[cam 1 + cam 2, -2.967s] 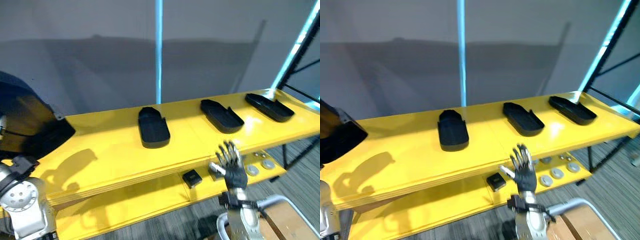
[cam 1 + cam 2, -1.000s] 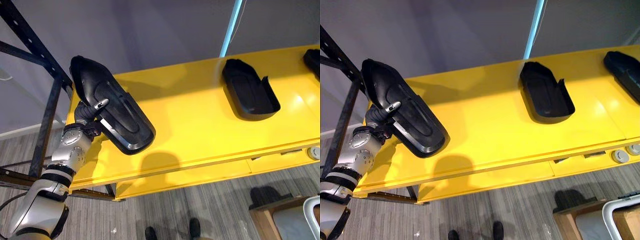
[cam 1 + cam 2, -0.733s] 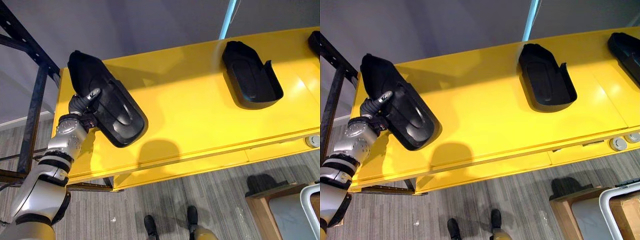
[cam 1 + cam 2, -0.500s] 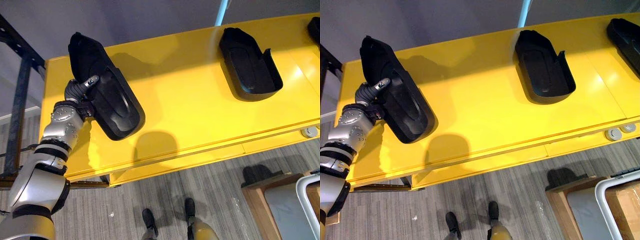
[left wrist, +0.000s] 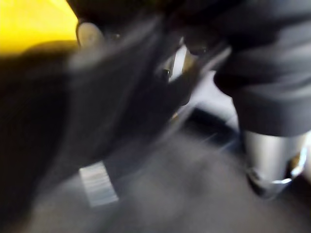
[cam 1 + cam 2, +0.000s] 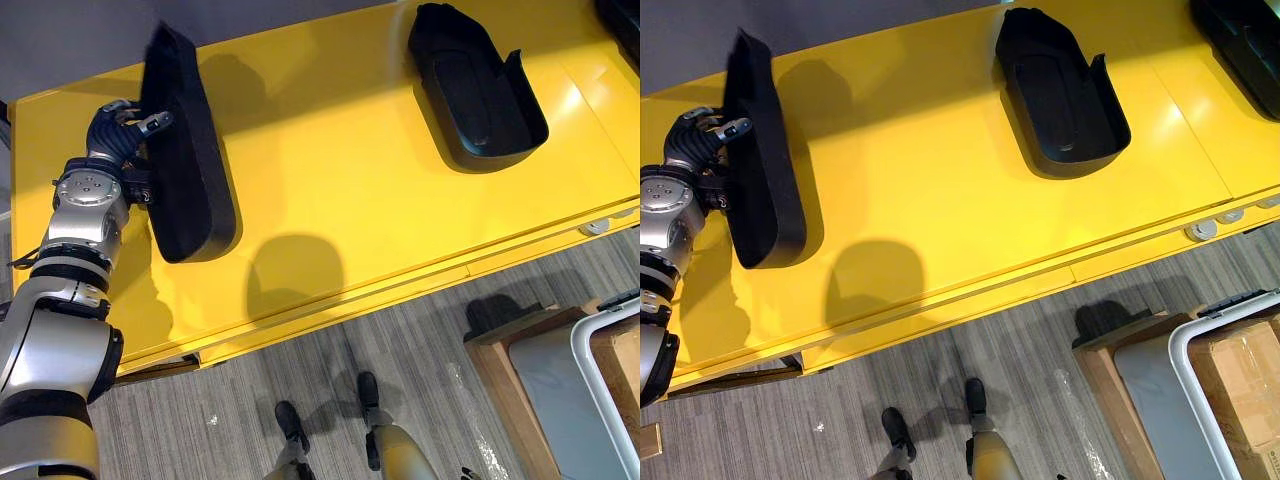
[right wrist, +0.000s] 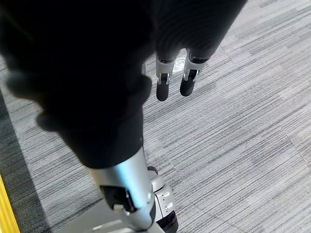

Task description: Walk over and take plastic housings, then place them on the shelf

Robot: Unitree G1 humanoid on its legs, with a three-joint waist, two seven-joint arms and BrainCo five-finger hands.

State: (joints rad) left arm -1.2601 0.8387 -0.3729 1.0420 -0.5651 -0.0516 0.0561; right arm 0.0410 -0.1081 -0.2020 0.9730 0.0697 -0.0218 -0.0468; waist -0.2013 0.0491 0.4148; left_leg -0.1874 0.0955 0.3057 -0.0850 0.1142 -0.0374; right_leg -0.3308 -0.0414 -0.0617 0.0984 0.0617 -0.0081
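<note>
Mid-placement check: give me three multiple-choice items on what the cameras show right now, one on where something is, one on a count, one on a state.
1. Where on the yellow shelf is the held housing?
A. its left end
B. its middle
C. its right end

2. How many black housings show on or over the shelf top?
A. one
B. two
C. three

3. How is the left hand?
A. open, clear of everything
B. fingers curled round the held housing's rim
C. flat, pressing on the shelf

Answers:
1 A: it stands tilted on edge at the left end.
2 C: the held housing, the middle housing and the far housing at the right.
3 B: the fingers wrap its rim in the eye views.
</note>
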